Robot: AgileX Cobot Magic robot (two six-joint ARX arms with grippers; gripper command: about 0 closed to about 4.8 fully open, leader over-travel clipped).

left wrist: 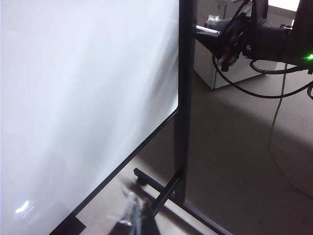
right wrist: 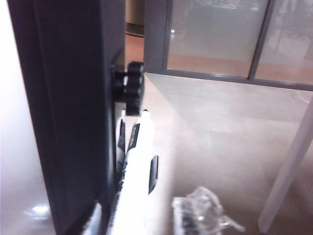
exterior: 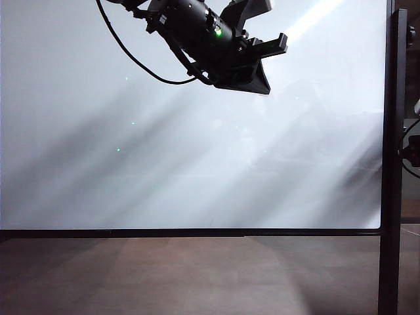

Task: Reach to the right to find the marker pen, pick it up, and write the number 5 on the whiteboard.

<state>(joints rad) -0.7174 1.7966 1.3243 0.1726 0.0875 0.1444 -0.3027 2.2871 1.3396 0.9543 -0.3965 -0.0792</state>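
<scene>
Right gripper (right wrist: 146, 215) low beside black post (right wrist: 73, 107), fingers astride marker pen (right wrist: 137, 166); pen lies roughly level beside post, black tip forward, just under black knob (right wrist: 129, 85). Cannot tell whether jaws are clamped on it yet — pads blurred.

Left gripper (left wrist: 134, 218) high in front of whiteboard (left wrist: 73, 98); fingertips only, state unreadable.

Board surface in exterior view bare — no number 5.

Progress: pen found, grasp unconfirmed. Left: lift pen, carry to board, write digit.
</scene>
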